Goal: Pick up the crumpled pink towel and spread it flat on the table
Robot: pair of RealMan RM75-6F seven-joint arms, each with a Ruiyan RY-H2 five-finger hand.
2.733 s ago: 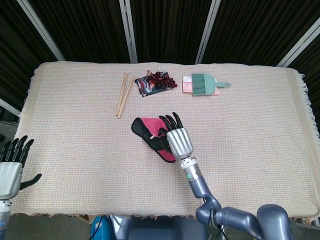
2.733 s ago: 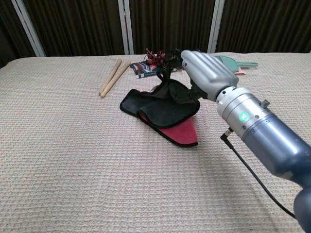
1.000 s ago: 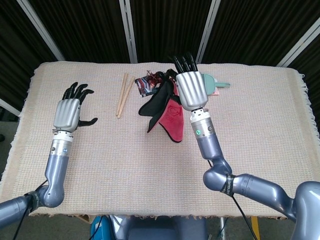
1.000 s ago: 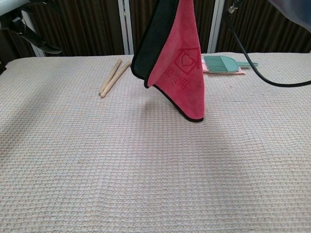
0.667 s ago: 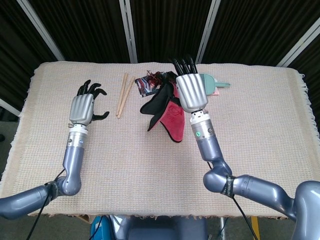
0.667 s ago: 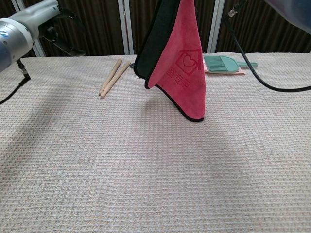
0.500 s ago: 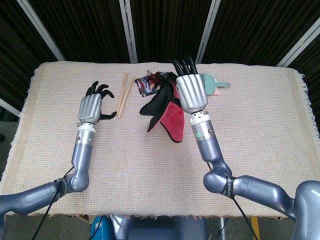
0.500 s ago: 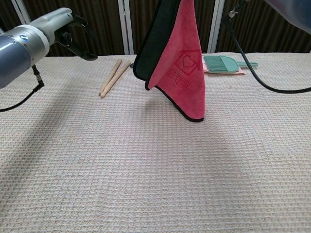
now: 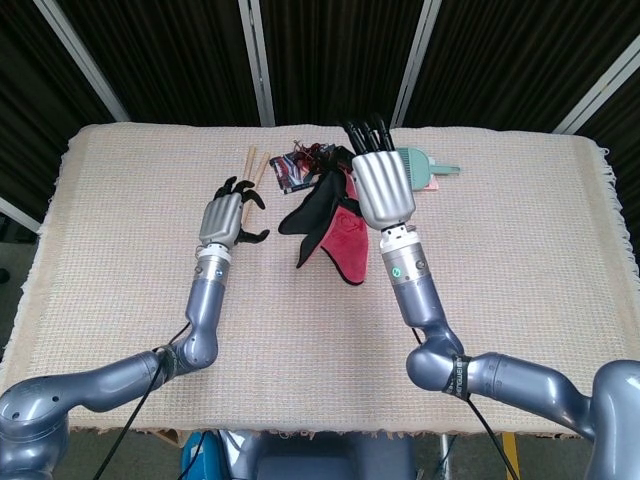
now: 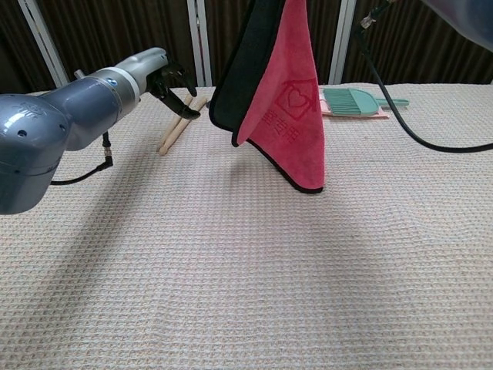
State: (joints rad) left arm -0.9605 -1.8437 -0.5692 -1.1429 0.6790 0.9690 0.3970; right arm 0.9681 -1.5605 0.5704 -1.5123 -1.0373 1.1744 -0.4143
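Observation:
The pink towel [image 9: 340, 240] with its black backing hangs in the air over the middle of the table, held up by my right hand [image 9: 380, 185]. In the chest view the pink towel [image 10: 289, 100] drapes down from above the frame, its lowest corner just over the tablecloth; the right hand itself is out of that view. My left hand [image 9: 228, 215] is raised to the left of the towel with fingers spread and nothing in it, a short gap from the black edge. The left hand [image 10: 166, 81] also shows in the chest view.
Two wooden sticks [image 9: 250, 170] lie at the back behind my left hand. Dark red grapes on a small card [image 9: 305, 165] and a green brush on a pink pad [image 9: 415, 170] sit at the back centre. The woven tablecloth [image 9: 520, 250] covers the table.
My left hand has swept in from the left toward the hanging towel. The right hand has lifted the towel up from the table.

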